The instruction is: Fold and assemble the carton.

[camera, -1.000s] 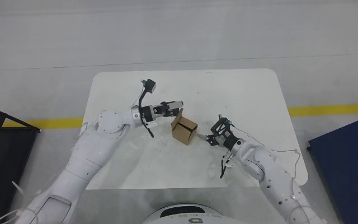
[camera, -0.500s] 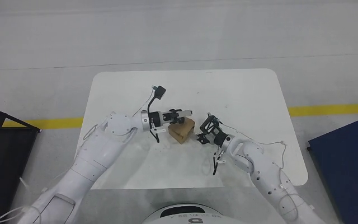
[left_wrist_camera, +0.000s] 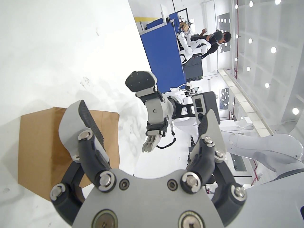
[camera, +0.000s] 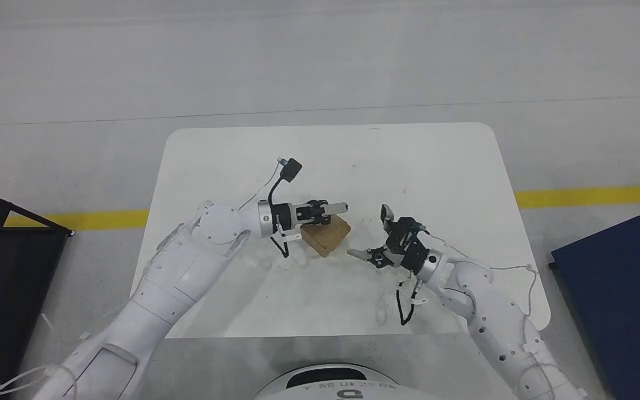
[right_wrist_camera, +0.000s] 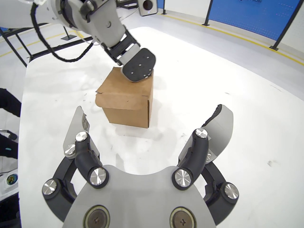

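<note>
White table (camera: 450, 170); left gripper (camera: 338, 209) atop carton (right_wrist_camera: 125, 105)

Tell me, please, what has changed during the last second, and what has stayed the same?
The left gripper moved over the carton and came down on it. The flap that was raised now lies flat, with one open finger resting on top. The right gripper first came close to the carton's side, then drew back, open. The carton stayed almost in place on the table. Nothing was grasped.
</note>
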